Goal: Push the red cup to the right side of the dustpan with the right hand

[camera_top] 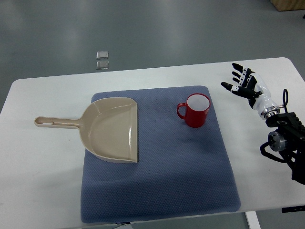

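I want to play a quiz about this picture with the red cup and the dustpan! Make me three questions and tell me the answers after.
1. True or false: the shiny red cup with a white inside sits inside the beige plastic dustpan.
2. Which way does the cup's handle point: A) toward the dustpan, B) toward the right hand, C) toward the table's near edge?
3. Fill in: both cup and dustpan rest on a blue ____.

Key:
1. False. The cup stands upright on the mat, right of the dustpan and apart from it.
2. A.
3. Mat. It lies on the white table. The right hand's fingers are spread, touching nothing.
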Robot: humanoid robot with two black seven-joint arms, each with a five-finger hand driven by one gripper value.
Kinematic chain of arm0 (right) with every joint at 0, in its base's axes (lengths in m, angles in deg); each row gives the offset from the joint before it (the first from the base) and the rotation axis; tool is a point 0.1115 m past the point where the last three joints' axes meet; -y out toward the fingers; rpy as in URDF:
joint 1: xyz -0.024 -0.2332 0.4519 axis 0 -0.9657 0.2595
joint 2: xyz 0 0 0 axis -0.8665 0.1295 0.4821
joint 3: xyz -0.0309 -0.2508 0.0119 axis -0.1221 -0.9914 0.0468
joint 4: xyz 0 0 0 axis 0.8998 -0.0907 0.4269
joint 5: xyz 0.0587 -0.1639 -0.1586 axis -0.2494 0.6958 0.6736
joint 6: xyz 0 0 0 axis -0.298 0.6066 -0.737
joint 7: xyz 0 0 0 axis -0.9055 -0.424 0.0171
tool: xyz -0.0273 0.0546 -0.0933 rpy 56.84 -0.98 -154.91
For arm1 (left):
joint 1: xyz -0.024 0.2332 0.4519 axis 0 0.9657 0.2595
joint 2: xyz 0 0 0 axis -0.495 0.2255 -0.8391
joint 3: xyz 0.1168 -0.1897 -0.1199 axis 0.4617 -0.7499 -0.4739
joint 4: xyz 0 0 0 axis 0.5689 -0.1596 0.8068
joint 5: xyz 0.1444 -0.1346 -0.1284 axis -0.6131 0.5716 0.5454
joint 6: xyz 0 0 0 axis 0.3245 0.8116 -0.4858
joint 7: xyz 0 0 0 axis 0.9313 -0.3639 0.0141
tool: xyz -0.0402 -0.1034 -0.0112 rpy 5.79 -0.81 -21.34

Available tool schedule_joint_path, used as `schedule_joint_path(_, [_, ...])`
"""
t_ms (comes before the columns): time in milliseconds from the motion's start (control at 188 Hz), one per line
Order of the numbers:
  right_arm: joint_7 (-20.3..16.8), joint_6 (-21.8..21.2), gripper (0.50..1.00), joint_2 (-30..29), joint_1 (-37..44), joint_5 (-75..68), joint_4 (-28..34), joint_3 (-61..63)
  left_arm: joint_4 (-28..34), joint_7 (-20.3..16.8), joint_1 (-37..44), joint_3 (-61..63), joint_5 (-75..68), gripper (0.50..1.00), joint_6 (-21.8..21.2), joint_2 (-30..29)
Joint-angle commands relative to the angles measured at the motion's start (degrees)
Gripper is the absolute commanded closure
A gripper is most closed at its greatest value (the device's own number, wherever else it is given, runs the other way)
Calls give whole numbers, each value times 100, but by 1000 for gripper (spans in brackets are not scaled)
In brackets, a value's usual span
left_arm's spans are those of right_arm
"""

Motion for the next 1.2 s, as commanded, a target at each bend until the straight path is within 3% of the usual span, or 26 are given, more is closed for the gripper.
schedule_joint_path(0, [0,0,570,0,2,0,9,0,9,-7,-1,-26,0,500,-8,0])
schedule_joint_path(602, [0,-97,570,0,11,-9,9,26,35,-7,8,18,0,500,-17,0])
schedule_joint_path(804, [0,-493,568,61,99,-9,18,8,35,-7,8,18,0,500,-17,0])
schedule_joint_path(1192, [8,-528,570,79,169,-9,18,8,35,-7,8,18,0,500,-17,0])
